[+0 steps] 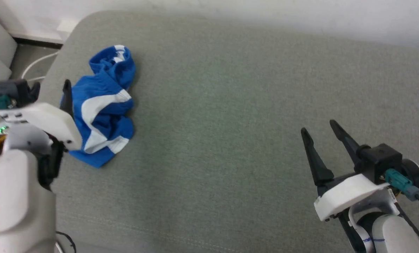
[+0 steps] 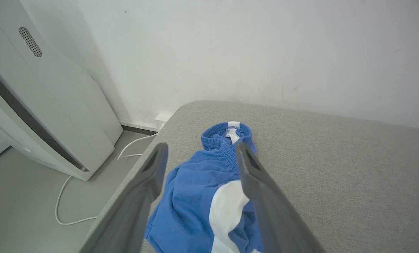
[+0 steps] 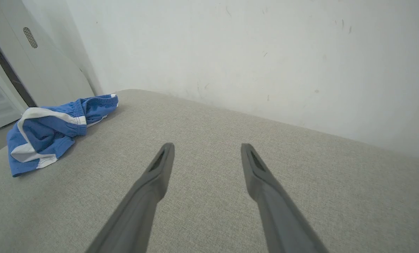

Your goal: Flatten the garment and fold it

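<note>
The garment [image 1: 104, 109] is a crumpled heap of bright blue shorts with wide white stripes, lying near the left edge of the grey padded surface [image 1: 230, 105]. Its gathered waistband points toward the far wall. My left gripper [image 1: 52, 87] hovers at the heap's left side, open. In the left wrist view the garment [image 2: 191, 196] lies below and between the spread fingers of this gripper [image 2: 201, 146], with no fabric pinched. My right gripper [image 1: 318, 126] is open over bare surface at the lower right, far from the garment [image 3: 47, 130]. In its own view the right gripper [image 3: 207, 145] holds nothing.
The padded surface's rounded left edge [image 2: 139, 168] runs close beside the garment. Beyond it are the floor, a white cable [image 2: 65, 196] and a large white appliance [image 2: 37, 105]. A pale wall [image 3: 248, 52] stands behind the surface.
</note>
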